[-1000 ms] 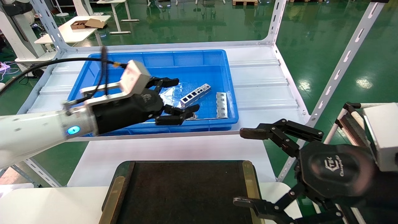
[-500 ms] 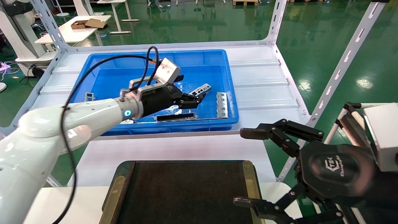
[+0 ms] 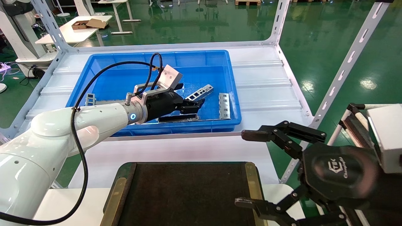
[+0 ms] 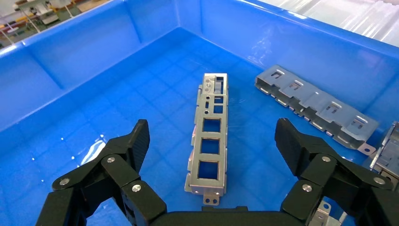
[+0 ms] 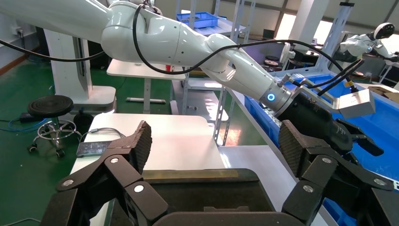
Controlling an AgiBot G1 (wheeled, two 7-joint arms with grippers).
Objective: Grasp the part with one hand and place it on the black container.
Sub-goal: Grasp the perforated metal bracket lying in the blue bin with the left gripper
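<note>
Bare bin floor flanks the part (image 4: 210, 136) on both sides; the slotted plate (image 4: 316, 103) lies near, apart.

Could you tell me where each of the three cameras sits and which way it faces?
Head view: high on the robot, looking forward and down at the blue bin and black container; both arms show.
Left wrist view: on the left arm, over the part; left hand fingers spread.
Right wrist view: on the parked right arm, facing across the container; right hand open.
Shared: head and left wrist views both show the part in the bin.
</note>
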